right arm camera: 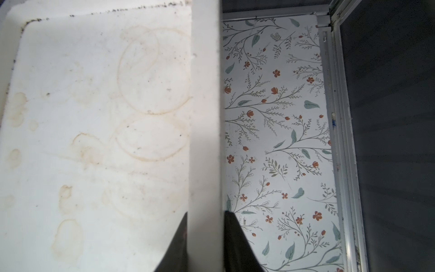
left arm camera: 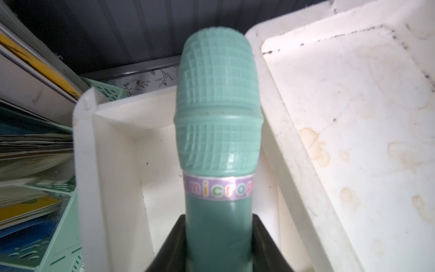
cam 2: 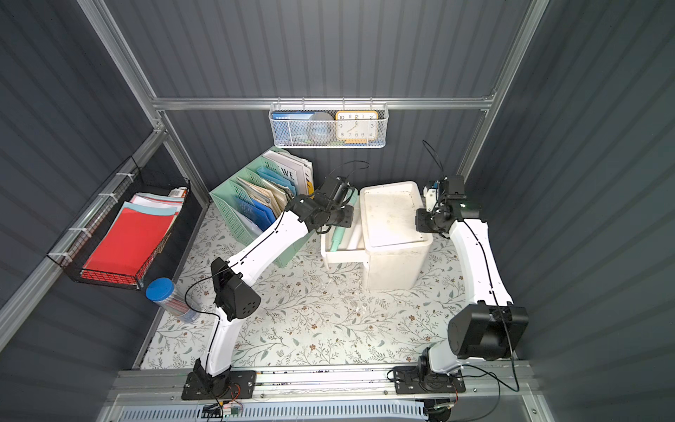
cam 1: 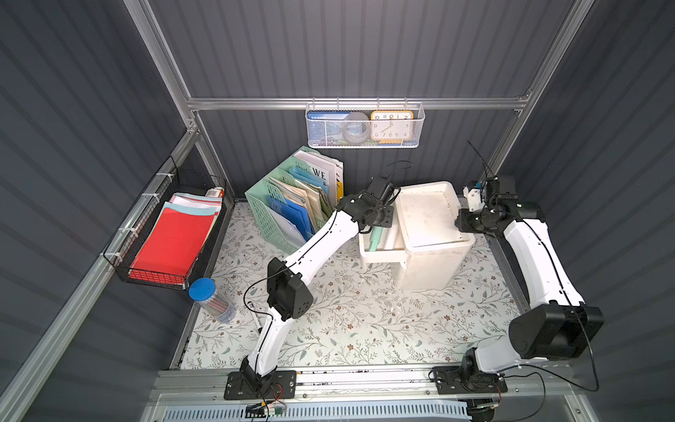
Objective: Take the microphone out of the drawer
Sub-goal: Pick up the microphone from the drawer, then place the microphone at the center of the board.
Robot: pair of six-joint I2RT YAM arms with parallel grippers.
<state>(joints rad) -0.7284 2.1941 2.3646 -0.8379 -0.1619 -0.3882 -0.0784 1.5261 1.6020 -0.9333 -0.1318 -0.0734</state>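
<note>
We see the teal microphone (left arm camera: 217,117) clamped by its handle between the left gripper's (left arm camera: 217,237) dark fingers, its ribbed head reaching out past the fingertips, over the open white drawer (left arm camera: 84,164) just beneath. The right gripper (right arm camera: 206,235) is closed on the raised rim of the stained cabinet (right arm camera: 94,141) beside that drawer.

In both top views light falls evenly from above; shadows are soft. The drawer unit (cam 1: 427,215) top is well exposed, its stains clear in the right wrist view. In the left wrist view, the microphone (left arm camera: 216,106) is slightly blurred.
</note>
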